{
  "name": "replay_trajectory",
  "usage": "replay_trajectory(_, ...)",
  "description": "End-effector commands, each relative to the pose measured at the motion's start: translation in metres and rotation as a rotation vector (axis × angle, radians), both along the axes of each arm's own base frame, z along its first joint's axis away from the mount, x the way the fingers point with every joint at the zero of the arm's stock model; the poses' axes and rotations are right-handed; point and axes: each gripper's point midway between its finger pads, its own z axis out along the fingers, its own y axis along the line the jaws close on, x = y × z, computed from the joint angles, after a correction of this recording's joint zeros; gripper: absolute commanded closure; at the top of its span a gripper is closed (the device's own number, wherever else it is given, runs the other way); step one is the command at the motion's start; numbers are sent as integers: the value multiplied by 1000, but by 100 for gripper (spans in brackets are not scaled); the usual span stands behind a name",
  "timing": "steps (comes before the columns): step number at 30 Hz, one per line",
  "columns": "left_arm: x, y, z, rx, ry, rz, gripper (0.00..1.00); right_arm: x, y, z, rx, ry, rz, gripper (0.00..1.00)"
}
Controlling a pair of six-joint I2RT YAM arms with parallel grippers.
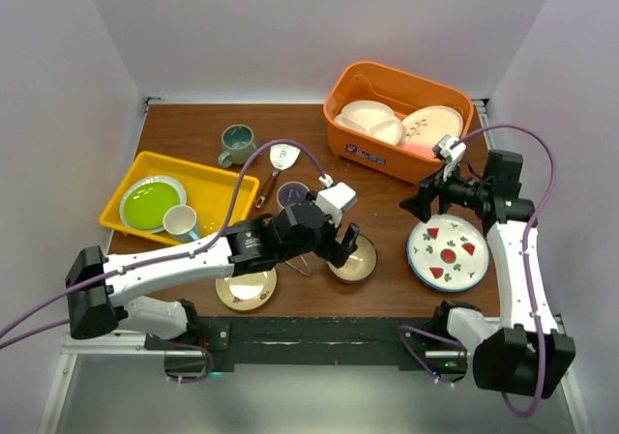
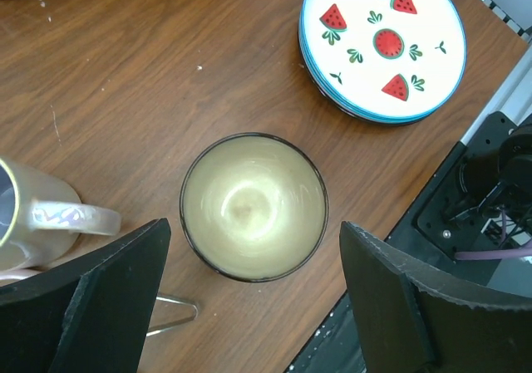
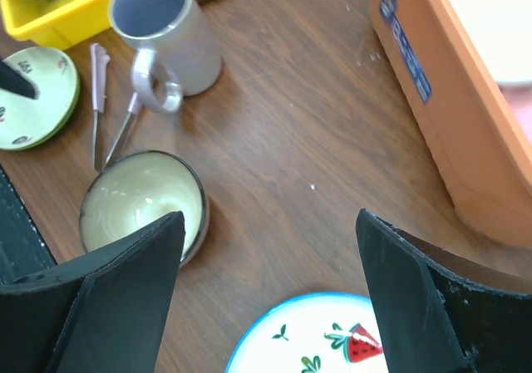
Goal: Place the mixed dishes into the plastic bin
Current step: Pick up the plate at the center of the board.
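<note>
The left fingers (image 2: 108, 298) are spread wide and released, grasping nothing. The bronze bowl (image 2: 253, 207) sits upright on the worktop (image 2: 125, 82) between them, with a gap to each finger. The lavender mug (image 2: 33, 215) stands just outside one finger, and the watermelon plate (image 2: 382, 45) lies ahead of the other, well apart from the bowl.

The right fingers (image 3: 432, 306) also stand apart and released, with mostly bare worktop between them. The plastic bin (image 3: 465, 124) rises just ahead of one finger, outside it. The same bowl is partly hidden behind the other finger, with the thin tongs (image 3: 104, 99) and the mug beyond it. The watermelon plate's rim shows low between the two fingers. Inside the bin, beyond the right fingers, lie a white divided plate (image 1: 368, 120) and a pink floral plate (image 1: 432, 123).
</note>
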Motion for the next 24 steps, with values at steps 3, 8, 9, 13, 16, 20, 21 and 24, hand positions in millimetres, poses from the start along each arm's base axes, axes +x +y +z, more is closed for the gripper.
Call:
replay_trajectory(3, 7, 11, 25, -23, -142, -13, 11, 23, -56, -9, -29, 154, -111, 14)
replay_trajectory(8, 16, 24, 17, -11, -189, -26, 8, 3, -107, -29, -107, 293, -125, 17)
replay_trajectory(9, 23, 29, 17, -14, -189, -14, 8, 0, -115, -33, -121, 311, -139, 17)
replay_trajectory(13, 23, 35, 12, -54, -166, -26, 8, -2, -151, -59, -242, 355, -261, 17)
replay_trajectory(16, 19, 38, 14, -106, -162, -29, 8, -6, -169, -72, -315, 375, -326, 17)
replay_trajectory(20, 15, 40, 19, -136, -160, -39, 7, -8, -186, -86, -371, 408, -373, 18)
replay_trajectory(21, 14, 40, 21, -143, -158, -38, 7, -9, -189, -92, -378, 424, -377, 18)
replay_trajectory(24, 11, 40, 21, -155, -144, -42, 8, -12, -200, -103, -411, 451, -400, 19)
